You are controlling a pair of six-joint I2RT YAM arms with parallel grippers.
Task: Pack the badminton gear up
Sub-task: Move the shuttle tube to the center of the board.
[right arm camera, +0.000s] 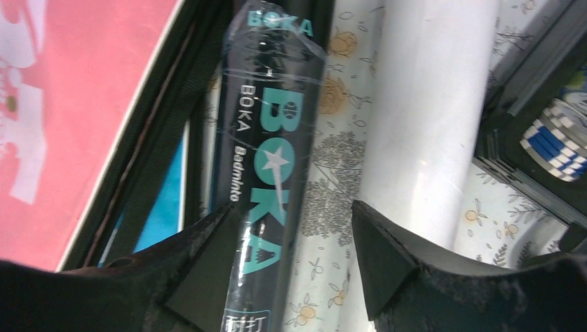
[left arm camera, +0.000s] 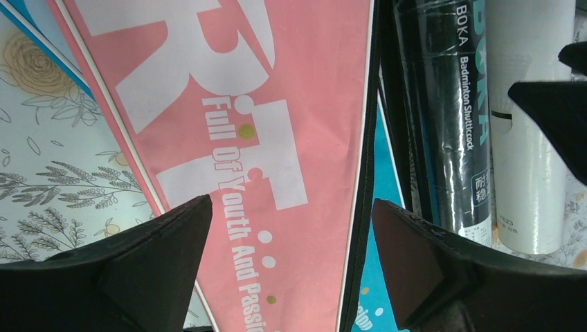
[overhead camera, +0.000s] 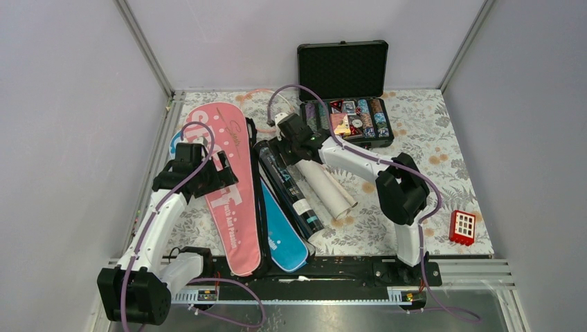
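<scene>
Left gripper (left arm camera: 291,203) we see gaping wide above pink cover (left arm camera: 311,69), right gripper (right arm camera: 292,207) open astride dark tube (right arm camera: 266,138), neither clamping anything.

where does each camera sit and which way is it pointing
Top external: above and behind the bases, looking down on the table; left arm and right arm show.
Left wrist: on the left arm, looking down at the pink cover; the open left end effector frames the bottom.
Right wrist: on the right arm, looking down at the dark tube and white tube; the right end effector shows below.
Shared: both wrist views catch the pink cover and both tubes.
</scene>
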